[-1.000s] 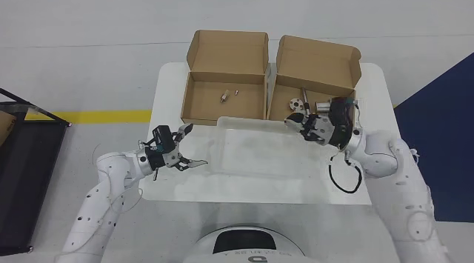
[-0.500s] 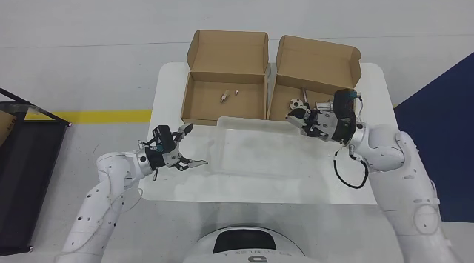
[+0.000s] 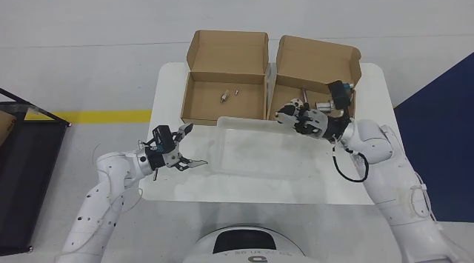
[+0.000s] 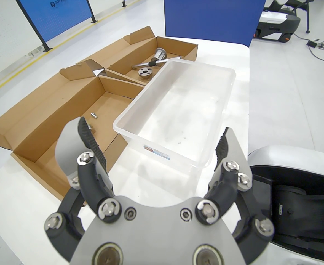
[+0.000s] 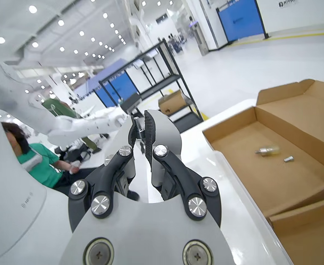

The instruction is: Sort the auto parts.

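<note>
My right gripper [image 3: 284, 114] hangs over the front left corner of the right cardboard box [image 3: 326, 78], by the far rim of the clear plastic bin [image 3: 244, 121]. It is shut on a small threaded bolt [image 5: 138, 127]. The left cardboard box [image 3: 204, 104] holds two small metal parts [image 3: 224, 97] [image 5: 267, 150]. In the right box lie a round flange [image 3: 296, 104] [image 4: 144, 72] and a metal shaft [image 4: 153, 62]. My left gripper [image 3: 195, 145] [image 4: 153, 128] stands open at the bin's left end, holding nothing.
Both boxes sit side by side at the table's far edge with their lids folded back. The bin [image 4: 178, 158] lies in front of them and looks bare inside. Bare white table [image 3: 348, 181] borders the bin at the front and right.
My right gripper has shifted a little left, near the right box's front left corner, still shut. The left arm has kept still.
</note>
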### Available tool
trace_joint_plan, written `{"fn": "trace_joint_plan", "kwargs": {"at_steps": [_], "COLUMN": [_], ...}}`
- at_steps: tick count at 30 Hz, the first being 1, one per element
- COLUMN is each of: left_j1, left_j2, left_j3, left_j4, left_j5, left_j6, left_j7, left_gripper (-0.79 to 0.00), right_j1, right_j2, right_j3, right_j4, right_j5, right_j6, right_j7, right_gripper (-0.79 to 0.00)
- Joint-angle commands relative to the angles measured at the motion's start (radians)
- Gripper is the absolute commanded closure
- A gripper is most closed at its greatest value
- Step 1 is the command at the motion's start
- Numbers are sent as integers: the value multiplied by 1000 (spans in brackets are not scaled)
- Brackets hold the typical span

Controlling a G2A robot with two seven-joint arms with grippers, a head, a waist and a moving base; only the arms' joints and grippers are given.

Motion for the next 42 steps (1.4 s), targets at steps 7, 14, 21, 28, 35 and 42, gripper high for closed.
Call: {"fn": "trace_joint_plan", "kwargs": {"at_steps": [7, 14, 21, 28, 35, 42], "left_j1": [0, 0, 0, 0, 0, 0], "left_j2": [0, 0, 0, 0, 0, 0], "left_j3": [0, 0, 0, 0, 0, 0], "left_j4": [0, 0, 0, 0, 0, 0], "left_j5": [0, 0, 0, 0, 0, 0], "left_j6": [0, 0, 0, 0, 0, 0], "left_j7": [0, 0, 0, 0, 0, 0], "left_gripper": [-785, -785, -785, -785, -785, -785], "right_j1": [0, 0, 0, 14, 128, 295], "right_j2": [0, 0, 0, -3, 3, 7], "right_j3": [0, 0, 0, -17, -89, -165], "right_j4": [0, 0, 0, 13, 152, 312], "right_j5": [2, 2, 2, 21, 356, 876], "right_j6": [0, 0, 0, 54, 77, 280], "right_j7": [0, 0, 0, -23, 123, 435], "right_gripper": [0, 0, 0, 0, 0, 0]}}
